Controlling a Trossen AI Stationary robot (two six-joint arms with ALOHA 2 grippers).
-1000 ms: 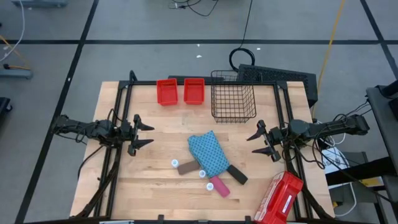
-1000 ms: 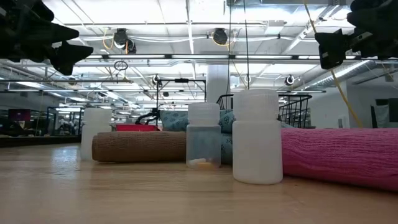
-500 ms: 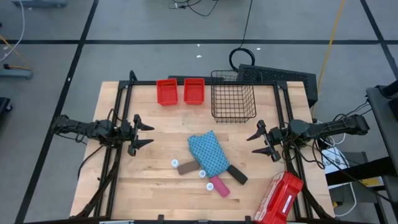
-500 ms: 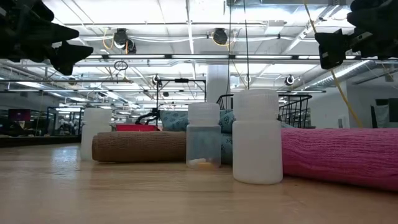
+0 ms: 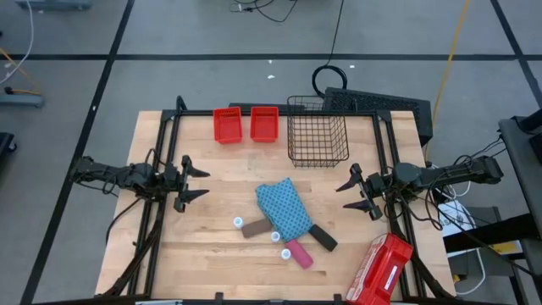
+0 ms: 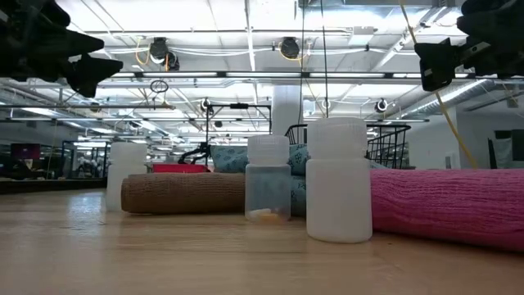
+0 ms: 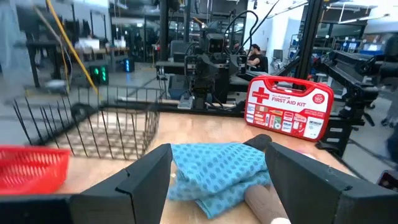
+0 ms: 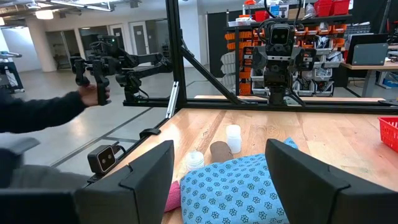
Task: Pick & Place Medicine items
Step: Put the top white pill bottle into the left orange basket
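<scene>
At worktop's left edge: left hand (image 5: pixel 193 182) open, empty, parked clear | centre-near: vials (image 5: pixel 239 223), brown roll (image 5: pixel 255 229), pink tube (image 5: pixel 298 252), black box (image 5: pixel 322 238) clustered around blue cloth (image 5: pixel 284 209), none yet picked | right edge: right hand (image 5: pixel 353 194) open, likewise waiting.

Two dark, cabled arms, pointed black fingers

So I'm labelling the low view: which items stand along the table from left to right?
White bottle → brown roll → clear vial → large white bottle → pink roll.
</scene>
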